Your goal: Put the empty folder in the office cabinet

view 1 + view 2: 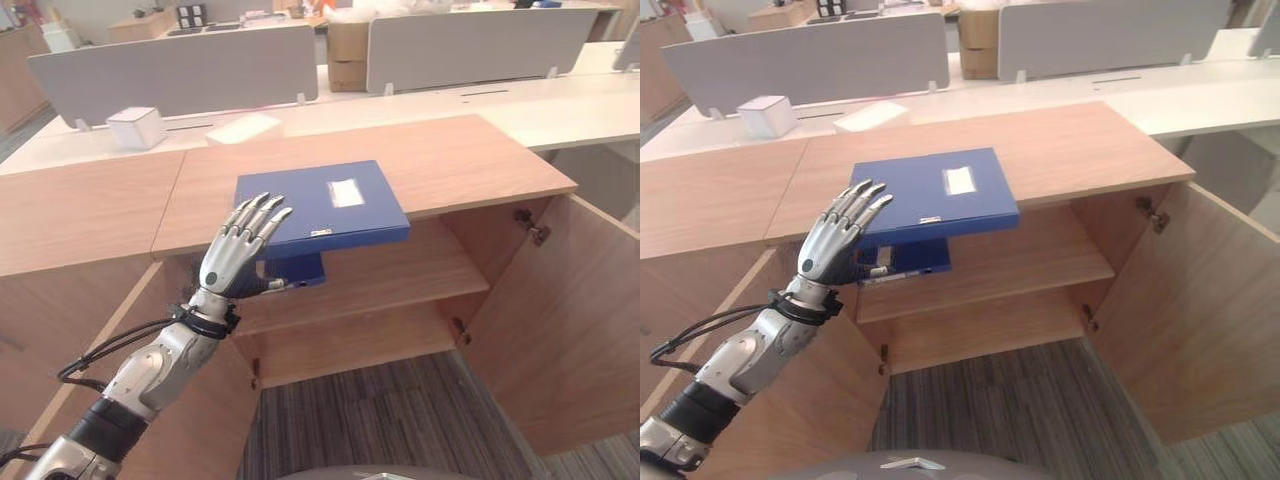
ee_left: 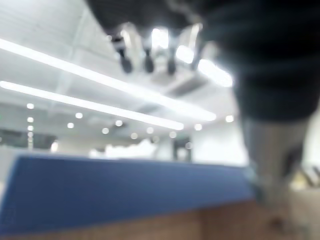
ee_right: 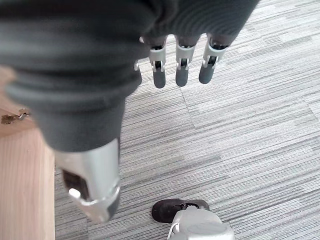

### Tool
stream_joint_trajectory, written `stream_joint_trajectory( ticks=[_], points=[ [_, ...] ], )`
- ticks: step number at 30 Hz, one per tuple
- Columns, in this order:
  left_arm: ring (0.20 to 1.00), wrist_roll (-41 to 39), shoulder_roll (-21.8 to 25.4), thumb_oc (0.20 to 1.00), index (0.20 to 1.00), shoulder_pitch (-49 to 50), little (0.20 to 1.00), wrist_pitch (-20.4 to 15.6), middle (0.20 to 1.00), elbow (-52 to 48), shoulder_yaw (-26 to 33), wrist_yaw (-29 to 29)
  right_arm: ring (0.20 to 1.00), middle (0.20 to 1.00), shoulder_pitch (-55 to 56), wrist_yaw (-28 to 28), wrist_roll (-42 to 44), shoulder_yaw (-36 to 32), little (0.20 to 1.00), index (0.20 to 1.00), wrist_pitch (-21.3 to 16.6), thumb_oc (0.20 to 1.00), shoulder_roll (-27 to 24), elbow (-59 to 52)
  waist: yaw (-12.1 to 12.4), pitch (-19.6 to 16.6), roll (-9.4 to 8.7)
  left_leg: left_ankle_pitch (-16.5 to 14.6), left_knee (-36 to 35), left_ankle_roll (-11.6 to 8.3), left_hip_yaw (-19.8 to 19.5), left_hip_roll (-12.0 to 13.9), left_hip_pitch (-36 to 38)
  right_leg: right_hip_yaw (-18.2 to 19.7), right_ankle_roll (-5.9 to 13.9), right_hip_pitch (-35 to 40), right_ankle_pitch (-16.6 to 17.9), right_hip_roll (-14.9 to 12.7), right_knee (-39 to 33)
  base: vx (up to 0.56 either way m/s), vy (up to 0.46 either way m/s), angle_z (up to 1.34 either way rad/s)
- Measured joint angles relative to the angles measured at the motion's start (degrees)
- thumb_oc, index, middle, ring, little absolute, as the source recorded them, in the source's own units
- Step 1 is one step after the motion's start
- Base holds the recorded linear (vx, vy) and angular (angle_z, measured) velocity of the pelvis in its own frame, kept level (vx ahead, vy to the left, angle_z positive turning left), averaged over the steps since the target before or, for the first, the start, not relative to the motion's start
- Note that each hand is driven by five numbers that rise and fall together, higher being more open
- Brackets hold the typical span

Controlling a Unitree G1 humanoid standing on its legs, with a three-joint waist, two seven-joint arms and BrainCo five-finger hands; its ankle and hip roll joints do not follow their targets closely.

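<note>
Nearest of all, the right hand (image 3: 182,65) hangs low over the grey striped carpet floor (image 3: 250,140), fingers straight and relaxed, holding nothing; beside it stands the edge of an open wooden cabinet door (image 1: 580,320).

Next comes the left hand (image 1: 240,245), raised at the front edge of the flat blue box-type folder (image 1: 320,205), fingers spread and straight with their tips in the air above the folder's near left corner; the thumb looks to sit below the folder, but it does not pinch, and the hand reads as open.

The folder rests on the wooden cabinet worktop (image 1: 470,160), overhanging its front edge above the open cabinet; below the folder lies the upper wooden shelf (image 1: 400,270), where a second, darker blue object (image 1: 295,270) sits just under the overhang, its nature unclear.

By my judgement the folder, being empty, will be light; stiff board that keeps its shape; the smooth cover may slide under fingertips; the overhanging front edge is the place to take hold, thumb below and fingers above.

Count: one folder on the worktop, one blue object beneath it, two shelves in the cabinet, two hands; beyond the folder, one small white box (image 1: 137,127) and one flat white pad (image 1: 243,127) on the pale desk behind.
</note>
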Motion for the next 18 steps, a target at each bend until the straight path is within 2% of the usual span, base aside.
stream_joint_trajectory(
  ticks=[1, 7, 14, 18],
  points=[
    [1.0, 1.5, 0.06, 1.0, 1.0, -1.57, 1.0, -0.03, 1.0, 0.75, -1.58, -0.45, 1.0, 1.0, 0.09, -0.03, 0.01, -0.01, 1.0, 1.0, 0.04, 1.0, -0.19, 0.09, 0.36, 0.01, 0.08, -0.01, 0.0, 0.0, 0.16, 0.03, -0.11, 0.19, 0.0, -0.05, 0.07, 0.02, 0.01, 0.0, 0.007, -0.11],
    [1.0, 3.87, 0.0, 1.0, 1.0, -3.46, 1.0, -0.13, 1.0, 3.29, -5.55, -1.63, 1.0, 1.0, 0.22, -0.12, 0.02, -0.02, 1.0, 1.0, -0.06, 1.0, -0.82, 0.1, -1.03, -0.1, 0.12, -0.2, 0.0, 0.15, 1.06, 0.08, -0.06, 0.9, 0.01, -0.28, 0.11, 0.02, 0.0, 0.0, 0.003, -0.05],
    [1.0, 5.91, -0.27, 1.0, 1.0, -4.29, 1.0, 0.11, 1.0, 6.71, -6.58, -2.21, 1.0, 1.0, 1.02, -0.18, 0.05, -1.63, 1.0, 1.0, -0.06, 1.0, -0.93, 0.13, -1.14, -0.14, 0.15, -0.16, 0.0, 0.17, 1.65, 0.11, -0.23, 1.52, -0.12, -1.07, 0.47, 0.05, 0.02, -0.01, 0.0, -0.05],
    [1.0, 6.41, -0.28, 1.0, 1.0, -4.29, 1.0, 1.56, 1.0, 8.23, -6.57, -2.2, 1.0, 1.0, 1.02, -0.19, 0.06, -1.66, 1.0, 1.0, -0.1, 1.0, -0.97, 0.13, -1.1, 0.03, -0.11, -0.17, 0.0, 0.16, 1.75, 0.14, -0.26, 1.61, -0.07, -1.13, 0.44, 0.07, 0.02, 0.0, 0.0, -0.01]
  ],
)
